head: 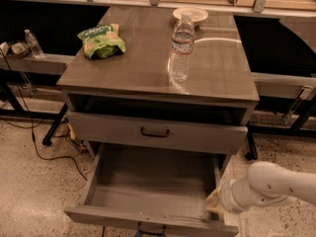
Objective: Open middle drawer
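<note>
The grey wood-grain cabinet (148, 73) stands in the middle of the camera view. Its middle drawer (148, 216) is pulled far out, showing a plain grey, empty inside (153, 181). The drawer's black handle (150, 229) is at the bottom edge of the view. The top drawer (98, 127), with its black bail handle (154, 132), is shut above it. My gripper (213, 205) is at the open drawer's front right corner, on the end of the white arm (276, 184) that comes in from the lower right.
On the cabinet top stand a clear water bottle (181, 46), a green snack bag (101, 40) and a white plate (190, 14). A small bottle (33, 43) sits on a shelf at the left. Cables (44, 147) lie on the speckled floor at the left.
</note>
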`<state>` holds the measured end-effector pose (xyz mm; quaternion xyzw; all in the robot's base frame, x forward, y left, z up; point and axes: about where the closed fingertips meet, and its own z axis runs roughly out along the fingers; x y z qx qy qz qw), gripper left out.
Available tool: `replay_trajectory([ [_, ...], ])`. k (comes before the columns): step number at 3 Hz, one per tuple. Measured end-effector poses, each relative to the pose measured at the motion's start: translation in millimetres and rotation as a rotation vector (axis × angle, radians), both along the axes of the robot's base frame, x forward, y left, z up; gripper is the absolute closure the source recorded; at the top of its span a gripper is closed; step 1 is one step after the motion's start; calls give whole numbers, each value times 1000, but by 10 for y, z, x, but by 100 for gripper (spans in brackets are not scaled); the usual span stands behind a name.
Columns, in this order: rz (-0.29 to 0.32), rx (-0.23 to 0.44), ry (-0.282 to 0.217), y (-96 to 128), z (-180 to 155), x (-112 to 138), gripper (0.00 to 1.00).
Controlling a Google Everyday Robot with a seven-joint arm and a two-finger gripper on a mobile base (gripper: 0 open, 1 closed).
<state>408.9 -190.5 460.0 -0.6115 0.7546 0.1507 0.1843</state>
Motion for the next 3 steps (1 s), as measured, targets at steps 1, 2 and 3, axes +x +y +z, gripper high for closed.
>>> replay_trajectory([
  [1,-146,213,-259,-107,664,783,100],
  [2,-305,266,-417,-767,1021,989,100],
  [3,-436,201,-463,-1463,1107,942,100],
])
